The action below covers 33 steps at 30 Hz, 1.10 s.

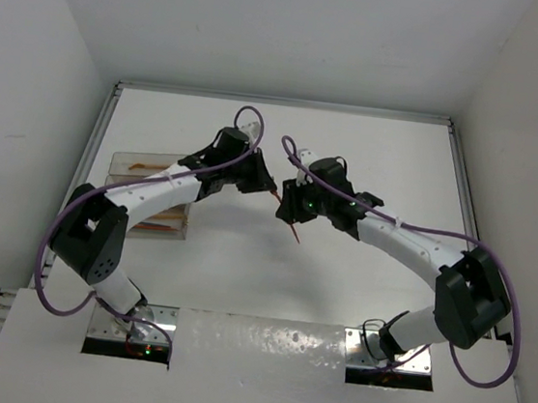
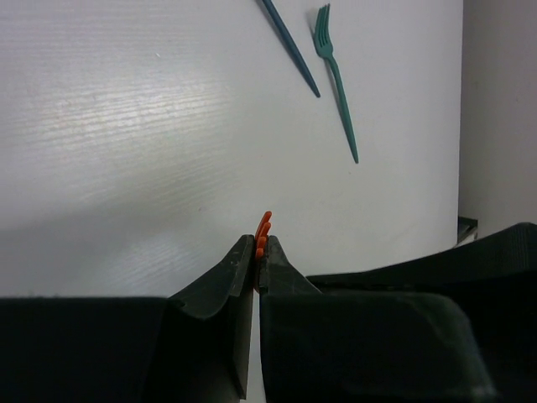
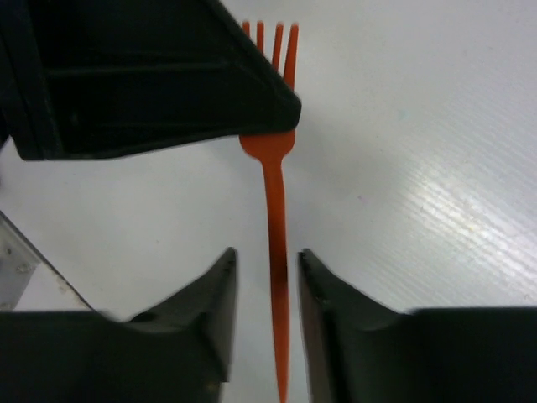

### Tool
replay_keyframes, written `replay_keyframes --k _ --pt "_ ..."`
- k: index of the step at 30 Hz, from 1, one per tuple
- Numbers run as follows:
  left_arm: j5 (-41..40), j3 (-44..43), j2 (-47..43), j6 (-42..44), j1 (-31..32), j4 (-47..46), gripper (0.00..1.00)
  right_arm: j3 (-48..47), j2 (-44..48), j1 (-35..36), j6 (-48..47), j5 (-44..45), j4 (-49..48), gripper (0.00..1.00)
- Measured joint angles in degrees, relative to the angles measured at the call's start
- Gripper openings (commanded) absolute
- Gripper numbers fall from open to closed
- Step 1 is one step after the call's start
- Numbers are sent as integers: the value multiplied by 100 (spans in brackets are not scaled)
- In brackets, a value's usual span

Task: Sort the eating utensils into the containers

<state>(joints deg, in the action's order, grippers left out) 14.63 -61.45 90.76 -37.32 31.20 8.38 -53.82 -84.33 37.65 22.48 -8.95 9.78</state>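
Observation:
An orange fork [image 1: 288,217] hangs above the table between the two grippers. My left gripper [image 2: 256,250] is shut on its head, with the tines [image 2: 263,228] poking out past the fingertips. My right gripper [image 3: 268,270] is open, its jaws standing either side of the fork's handle [image 3: 275,243] without touching it. The left gripper's finger [image 3: 159,84] covers part of the tines in the right wrist view. A teal fork [image 2: 337,84] and a blue utensil [image 2: 290,49] lie on the table. The clear containers [image 1: 123,162] stand at the left, holding orange utensils.
White enclosure walls [image 1: 39,88] surround the table on the left, back and right. The left arm [image 1: 154,188] reaches over the containers. Metal base plates [image 1: 386,366] sit at the near edge.

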Motion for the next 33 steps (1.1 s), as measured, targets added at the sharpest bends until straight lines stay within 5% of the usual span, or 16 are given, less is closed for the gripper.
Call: replay_keyframes --k 2,8,16,21,33 --pt "-155 -109 0 4 0 81 0 0 2 9 -2 46 46 57" --pt "-404 -304 -59 50 -461 282 0 0 149 11 -151 448 273 69" --pt "-802 -186 -669 -20 -3274 623 0 24 527 9 -302 922 446 71" --pt "-907 -138 -787 22 -4424 726 0 190 704 -20 -348 1102 485 71" --pt "-925 157 -2 -70 -4931 551 3 358 713 -247 -450 1189 575 72"
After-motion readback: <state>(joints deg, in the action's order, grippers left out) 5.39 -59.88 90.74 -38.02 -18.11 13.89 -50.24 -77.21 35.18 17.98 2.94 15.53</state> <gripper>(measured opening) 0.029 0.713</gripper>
